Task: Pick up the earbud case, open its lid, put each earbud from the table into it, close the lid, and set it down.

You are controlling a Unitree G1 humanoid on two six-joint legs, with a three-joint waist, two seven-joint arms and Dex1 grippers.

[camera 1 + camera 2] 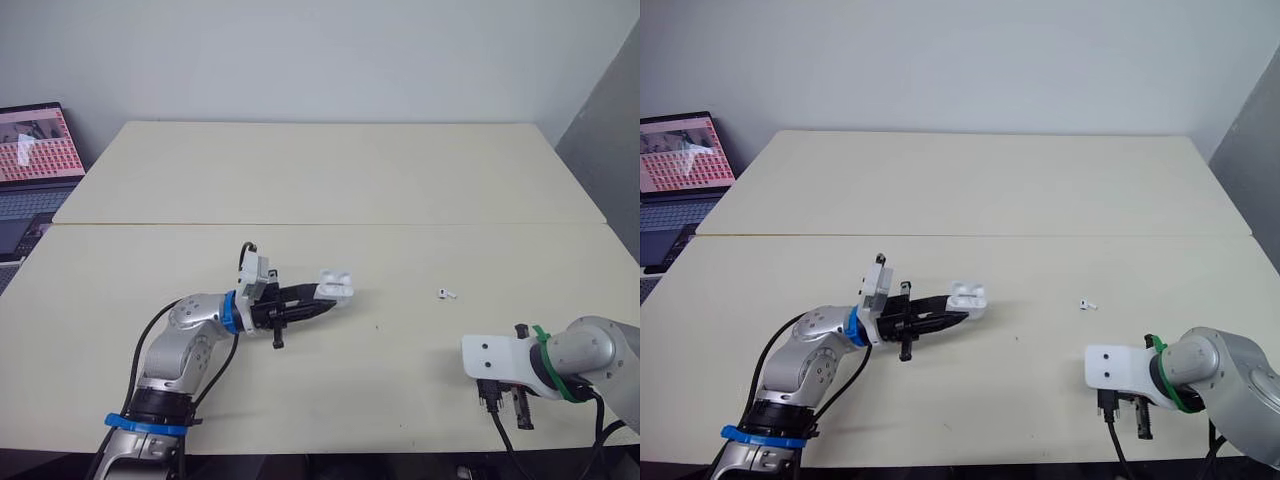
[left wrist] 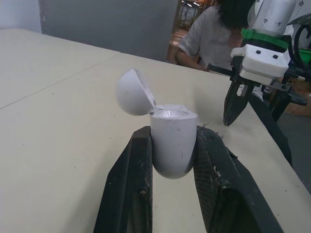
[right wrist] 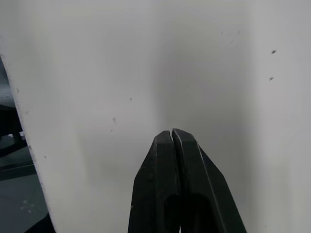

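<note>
No legible text or labels; laptop screen (image 1: 38,140) content unreadable

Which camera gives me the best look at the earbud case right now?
Left wrist view: the earbud case sits close up between the fingers of the left gripper, lid hinged open. Both eye views show it small at that gripper's tips.

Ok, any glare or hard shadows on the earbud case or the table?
Left wrist view: bright sheen atop the open earbud case, shadow beneath it. Left eye view: only soft, faint shadows on the table. Right wrist view: no hard shadows on the table.
</note>
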